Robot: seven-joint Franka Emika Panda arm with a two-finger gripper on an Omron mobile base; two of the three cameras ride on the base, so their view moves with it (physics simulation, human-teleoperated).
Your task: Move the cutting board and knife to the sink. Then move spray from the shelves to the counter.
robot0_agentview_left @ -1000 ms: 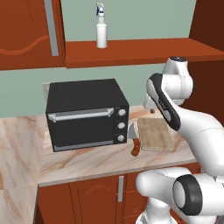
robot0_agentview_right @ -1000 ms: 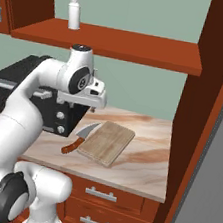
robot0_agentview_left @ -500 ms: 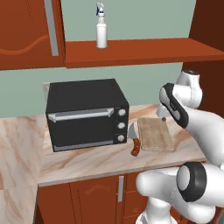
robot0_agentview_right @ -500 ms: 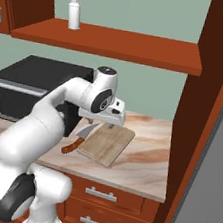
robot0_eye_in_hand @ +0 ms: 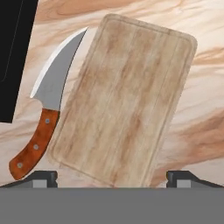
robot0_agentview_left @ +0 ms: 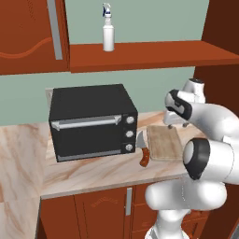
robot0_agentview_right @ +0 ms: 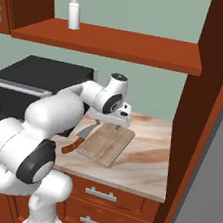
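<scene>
Nothing's moved yet: the board (robot0_eye_in_hand: 122, 100) lies mid-frame on the table (robot0_eye_in_hand: 201, 127), knife (robot0_eye_in_hand: 46, 109) just left of it, spray (robot0_agentview_left: 108, 32) up on the shelf (robot0_agentview_left: 149, 53). The pincer (robot0_eye_in_hand: 111, 177) hovers above, spread wide, empty.

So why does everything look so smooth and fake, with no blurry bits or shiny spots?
Hand view: the cutting board and knife look sharp edge to edge, flatly lit, no glare on the blade. Left base view: the oven throws no visible shadow on the counter. Right base view: crisp throughout, evenly lit.
</scene>
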